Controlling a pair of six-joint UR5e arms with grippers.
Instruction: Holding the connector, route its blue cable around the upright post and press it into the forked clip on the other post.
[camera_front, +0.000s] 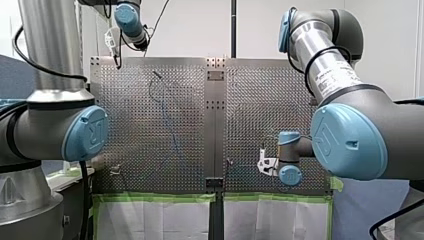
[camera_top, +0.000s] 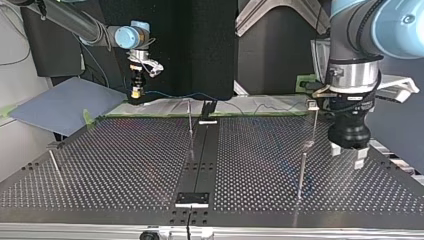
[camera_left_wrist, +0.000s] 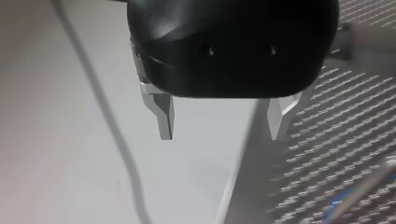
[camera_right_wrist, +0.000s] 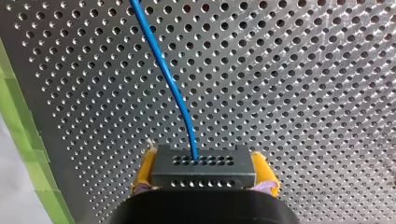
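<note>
Connector (camera_right_wrist: 203, 161) with blue cable (camera_right_wrist: 163, 79), clenched by my right tool (camera_right_wrist: 204, 175); my left tool (camera_left_wrist: 223, 133) released.

My left arm (camera_front: 55, 131) reaches to the far left in the front view, its wrist turned downward, and my left gripper (camera_left_wrist: 219, 122) — black, with bare metal fingers (camera_left_wrist: 163, 116) — hangs with those fingers spread wide and nothing between them. My right arm (camera_front: 345, 137) bends back to the near right, wrist held low and pointing down, and my right gripper (camera_right_wrist: 204, 173) presses its yellow pads (camera_right_wrist: 144, 170) from both sides onto the black connector (camera_right_wrist: 203, 163), which fills the gap.
</note>
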